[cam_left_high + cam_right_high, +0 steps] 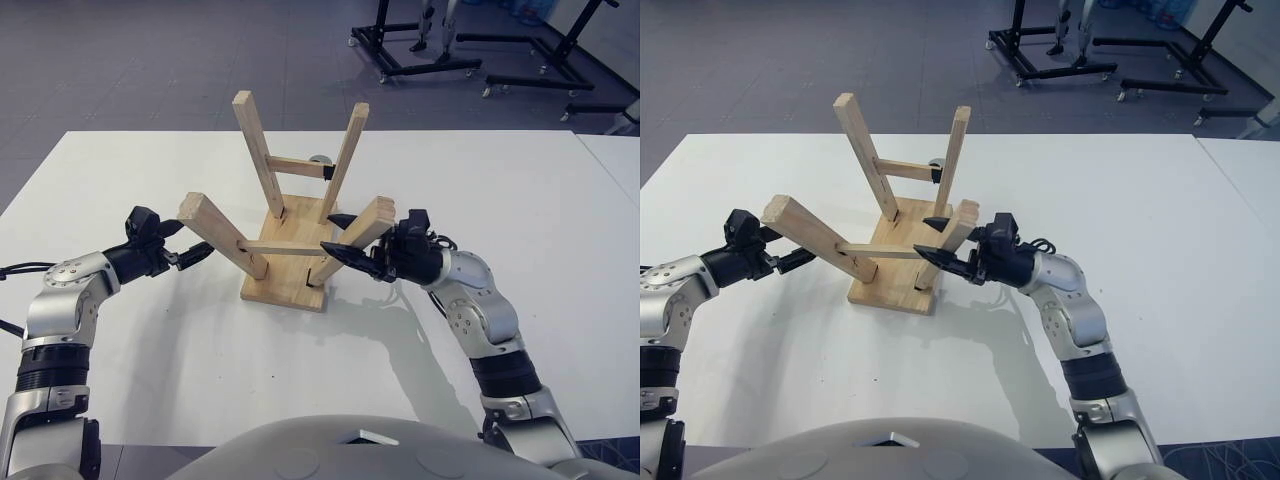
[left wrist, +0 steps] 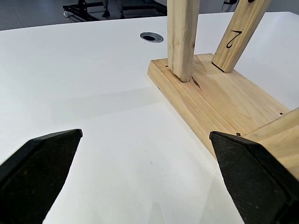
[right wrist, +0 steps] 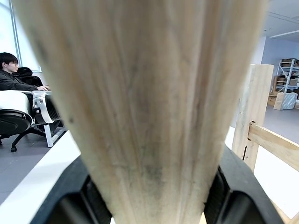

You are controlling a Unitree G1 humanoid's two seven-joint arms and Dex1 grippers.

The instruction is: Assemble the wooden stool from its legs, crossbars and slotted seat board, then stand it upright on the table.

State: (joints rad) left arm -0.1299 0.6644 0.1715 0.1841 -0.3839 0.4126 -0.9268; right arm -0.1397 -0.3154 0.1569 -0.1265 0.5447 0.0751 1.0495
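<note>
The stool stands upside down mid-table, its slotted seat board [image 1: 290, 285] flat on the white top and its legs pointing up. The two far legs [image 1: 258, 150] are joined by a crossbar [image 1: 298, 168]. A second crossbar [image 1: 285, 247] links the near-left leg [image 1: 220, 232] and the near-right leg [image 1: 365, 228], both splayed outward. My right gripper [image 1: 338, 236] is shut on the near-right leg [image 3: 145, 107], with a finger on each side. My left gripper [image 1: 197, 254] sits open just left of the near-left leg, its fingers [image 2: 37, 163] wide apart over bare table.
A round cable hole [image 2: 151, 37] lies in the table behind the stool. Black wheeled frames [image 1: 420, 50] stand on the floor beyond the far edge. Bare white table [image 1: 150, 330] stretches to both sides and in front.
</note>
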